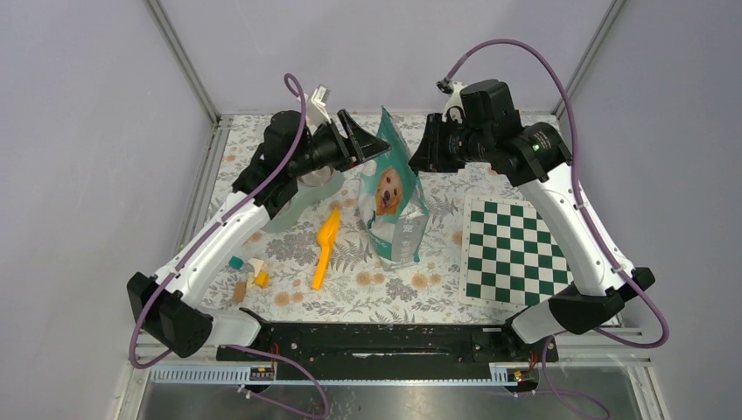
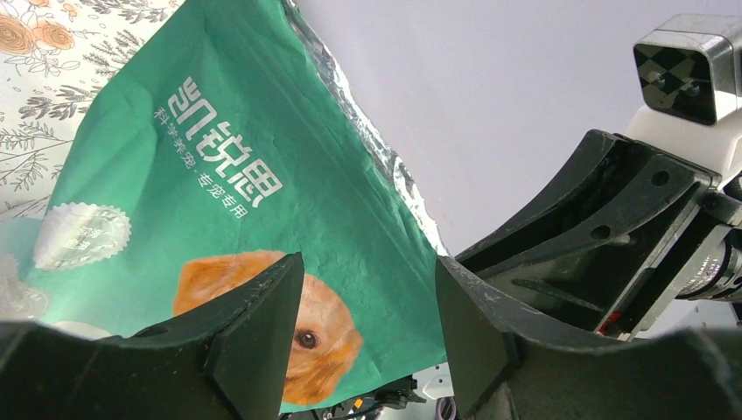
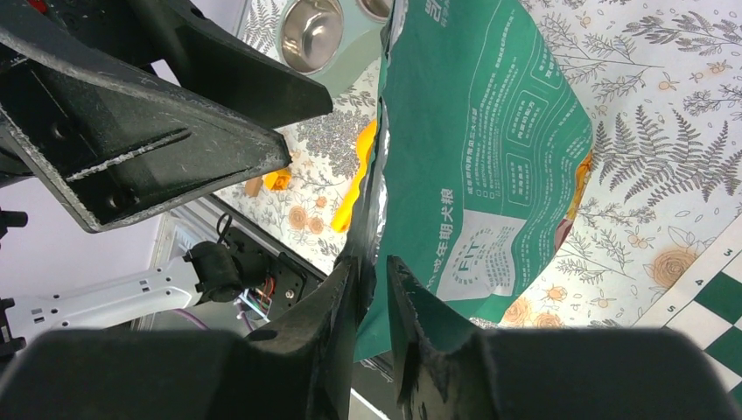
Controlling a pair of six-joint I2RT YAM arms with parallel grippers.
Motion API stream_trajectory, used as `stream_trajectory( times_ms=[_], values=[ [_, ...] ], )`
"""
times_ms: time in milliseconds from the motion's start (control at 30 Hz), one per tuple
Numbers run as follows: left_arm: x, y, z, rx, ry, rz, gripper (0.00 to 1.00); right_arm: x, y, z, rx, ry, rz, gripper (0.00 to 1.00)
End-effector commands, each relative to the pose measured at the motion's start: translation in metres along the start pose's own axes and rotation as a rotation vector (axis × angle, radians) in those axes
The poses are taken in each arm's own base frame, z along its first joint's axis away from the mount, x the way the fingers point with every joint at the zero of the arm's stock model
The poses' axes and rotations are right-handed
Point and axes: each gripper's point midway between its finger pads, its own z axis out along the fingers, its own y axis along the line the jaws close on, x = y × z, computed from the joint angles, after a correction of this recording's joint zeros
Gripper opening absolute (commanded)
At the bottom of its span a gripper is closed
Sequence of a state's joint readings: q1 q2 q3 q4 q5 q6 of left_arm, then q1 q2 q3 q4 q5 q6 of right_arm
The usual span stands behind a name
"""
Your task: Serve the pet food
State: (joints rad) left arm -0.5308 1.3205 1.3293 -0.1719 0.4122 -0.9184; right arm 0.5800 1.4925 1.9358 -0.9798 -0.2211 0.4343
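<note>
Evidently my right claw (image 3: 374,267) pinches the top rim of the upright green foil pet-food bag (image 1: 395,197) (mouth up, contents unseen); my left claw (image 2: 366,289), half-open, empty, hovers just left of it.

The pet food bag (image 1: 394,197) is teal green with white lettering, an orange-brown dog's face and a silver foil lining, on a white tablecloth (image 1: 385,293) printed with grey ferns and orange roses. At 4 o'clock from the bag lies a dark green and white chequered mat (image 1: 512,249), at 8 o'clock an orange scoop (image 1: 325,248) and farther out small teal, yellow and tan blocks (image 1: 249,276), and at 10 o'clock a pale green tray (image 1: 293,208) with shiny steel bowls (image 3: 311,35). The two arms (image 1: 560,219) are white and black with purple cables (image 1: 506,41).
</note>
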Motion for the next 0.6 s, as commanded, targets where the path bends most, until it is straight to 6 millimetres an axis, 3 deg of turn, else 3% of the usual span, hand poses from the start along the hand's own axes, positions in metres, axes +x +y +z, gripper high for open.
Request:
stream_trajectory(
  times_ms=[0,267,567],
  values=[
    [-0.014,-0.033,-0.001,0.093,-0.033,0.014,0.58,0.010,0.004,-0.006,-0.017,0.031,-0.025,0.26],
    [-0.008,-0.040,0.001,0.100,-0.019,-0.036,0.59,-0.002,0.010,-0.002,-0.037,-0.038,-0.008,0.23],
    [0.003,-0.049,0.006,0.115,0.016,-0.035,0.58,-0.011,0.020,-0.008,-0.095,-0.112,-0.009,0.11]
  ],
)
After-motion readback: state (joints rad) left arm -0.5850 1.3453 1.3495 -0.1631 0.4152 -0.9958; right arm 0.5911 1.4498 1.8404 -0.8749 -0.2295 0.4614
